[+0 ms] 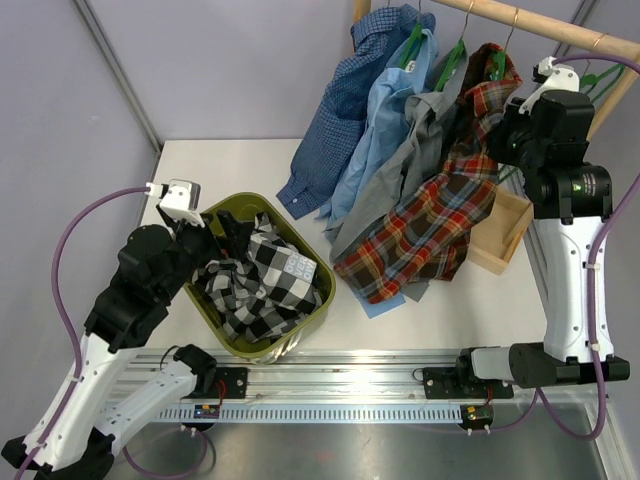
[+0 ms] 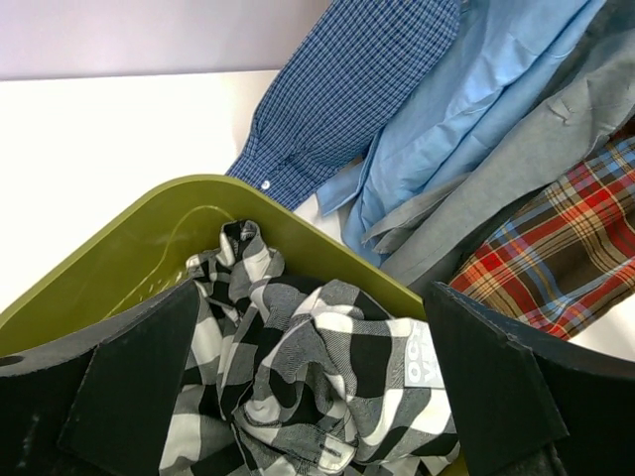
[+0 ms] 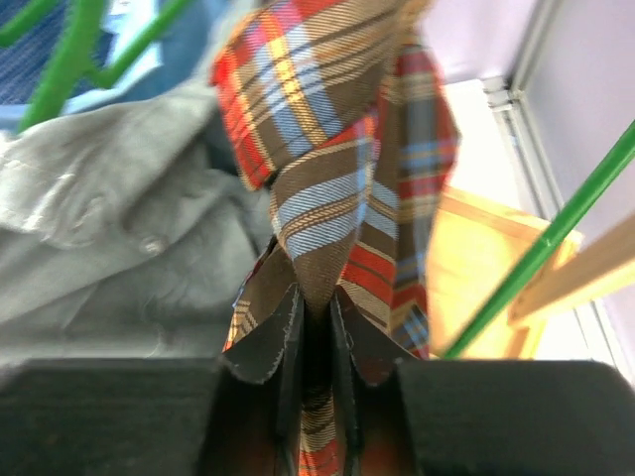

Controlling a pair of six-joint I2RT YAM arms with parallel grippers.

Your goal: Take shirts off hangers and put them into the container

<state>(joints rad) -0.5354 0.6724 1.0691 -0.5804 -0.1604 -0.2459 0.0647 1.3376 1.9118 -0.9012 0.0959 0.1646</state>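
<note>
Nearest the overhead camera, the slotted metal base rail (image 1: 340, 412) is carrying both arms. Beyond it the left gripper (image 1: 198, 232) is hanging over the left rim of the olive-green rectangular plastic tub (image 1: 296, 338); how far it is open is hard to make out from here. A black-and-white check button-up shirt (image 1: 262, 280) is lying crumpled inside that tub. The right gripper (image 1: 502, 135) is pressing into the red, orange and brown plaid button-up shirt (image 1: 430, 215). That shirt is hanging from a wooden rod (image 1: 540, 25) beside a grey shirt (image 1: 420, 150), a light blue shirt (image 1: 385, 110) and a dark blue small-check shirt (image 1: 345, 120), on thin green plastic hangers (image 1: 413, 42). Their hems are trailing onto the white table (image 1: 230, 165). The arm is hiding the grip itself, and a small wooden box (image 1: 508, 228) is sitting partly behind the plaid.

From the left wrist, the black fingers (image 2: 139, 387) are standing wide apart, holding nothing, over the check shirt in the tub. The frame is cutting off the other shirts' upper parts.

From the right wrist, the fingers (image 3: 268, 342) are pinching together on a twisted fold of the plaid cloth. Everything around is blurring, and green hanger bars are crossing the corners.
</note>
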